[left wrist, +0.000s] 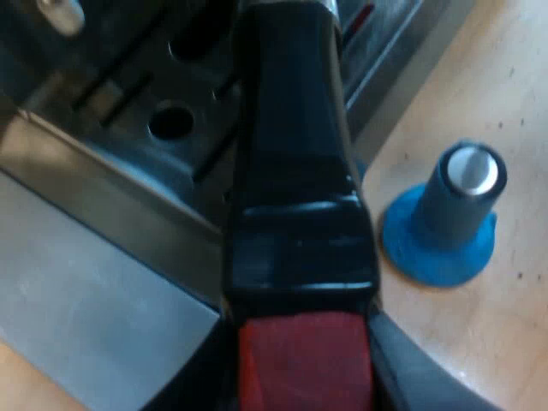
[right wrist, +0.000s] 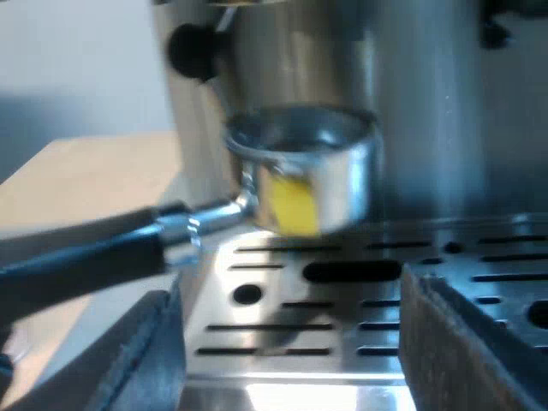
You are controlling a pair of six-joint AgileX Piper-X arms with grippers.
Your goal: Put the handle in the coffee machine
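Gripping the holder (right wrist: 300,184) by its smooth dark handle (left wrist: 300,171), my left jaws clench it; it looks heavy and stiff. Right jaws hang spread apart.

My right gripper (right wrist: 291,342) hangs low over the near edge of the drip tray (right wrist: 342,330), its two black fingers (right wrist: 137,360) spread wide with bare slotted steel between them and nothing in their grasp. Above the tray, clear of it, the metal holder (right wrist: 334,180) has its round cup close against the espresso machine (right wrist: 428,128), the rim open to view. A yellow patch (right wrist: 291,205) shows on the cup's wall. The holder's dark handle (right wrist: 86,253) reaches out past the tray's side, over the pale table (right wrist: 77,180). A black knob (right wrist: 193,50) juts from the machine well above the tray. A round hole (right wrist: 247,294) sits among the tray's slots.
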